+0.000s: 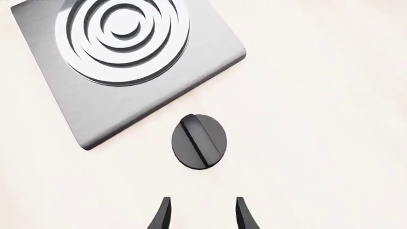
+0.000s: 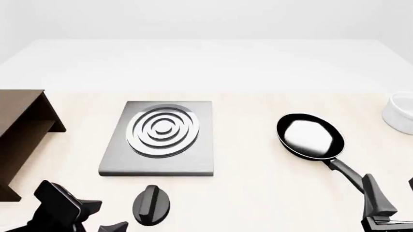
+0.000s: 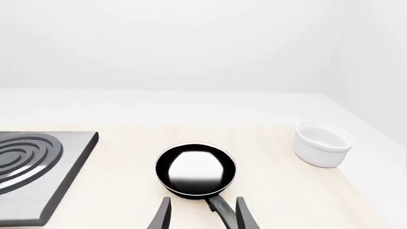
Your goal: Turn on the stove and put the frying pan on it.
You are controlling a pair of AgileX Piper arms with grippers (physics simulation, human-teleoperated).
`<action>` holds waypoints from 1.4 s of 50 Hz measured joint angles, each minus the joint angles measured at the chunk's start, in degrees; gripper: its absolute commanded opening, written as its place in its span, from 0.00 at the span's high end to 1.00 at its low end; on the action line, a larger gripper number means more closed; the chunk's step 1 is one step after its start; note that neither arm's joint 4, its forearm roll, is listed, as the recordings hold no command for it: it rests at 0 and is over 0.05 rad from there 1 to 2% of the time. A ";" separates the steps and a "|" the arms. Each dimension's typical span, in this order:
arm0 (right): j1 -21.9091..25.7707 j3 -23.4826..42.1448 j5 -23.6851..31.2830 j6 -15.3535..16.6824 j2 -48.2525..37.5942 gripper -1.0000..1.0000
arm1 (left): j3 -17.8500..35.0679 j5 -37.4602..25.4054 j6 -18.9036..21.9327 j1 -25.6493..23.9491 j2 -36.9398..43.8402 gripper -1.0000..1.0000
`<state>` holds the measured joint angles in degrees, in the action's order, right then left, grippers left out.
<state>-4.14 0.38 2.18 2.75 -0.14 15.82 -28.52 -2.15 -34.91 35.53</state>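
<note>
The stove [image 2: 201, 145] is a flat grey slab with a ringed silver burner, lying left of centre. Its black oval knob [image 2: 152, 205] lies on the table just in front of it. My left gripper [image 2: 106, 218] is open and empty, just left of the knob. In the left wrist view the knob [image 1: 199, 141] sits just ahead of the open gripper [image 1: 202, 214], with the stove [image 1: 95, 109] beyond. The black frying pan [image 2: 310, 135] lies right of the stove, handle pointing at my right gripper [image 2: 391, 198]. In the right wrist view the pan [image 3: 195, 169] has its handle [image 3: 219, 210] between the open gripper [image 3: 203, 215] fingers.
A dark brown wooden shelf [image 2: 22, 135] stands at the left edge of the table. A white bowl [image 2: 401, 113] sits at the far right, beyond the pan; it also shows in the right wrist view [image 3: 323, 143]. Bare table lies between stove and pan.
</note>
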 measured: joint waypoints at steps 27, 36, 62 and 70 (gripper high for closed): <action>-0.03 -0.01 0.03 0.18 0.03 0.00 | -1.57 11.45 -0.85 -2.91 10.90 0.00; -0.03 -0.01 0.02 0.23 0.03 0.00 | -2.21 15.28 -1.05 -3.39 14.59 0.00; -0.06 -0.03 -0.10 0.22 -0.01 0.00 | -2.82 26.04 -2.01 -4.97 26.12 0.00; -0.08 -0.03 -0.11 0.19 0.00 0.00 | -3.24 29.31 -1.98 -4.94 29.59 0.00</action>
<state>-4.21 0.35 2.08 2.93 -0.14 12.58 0.79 -4.13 -39.85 65.12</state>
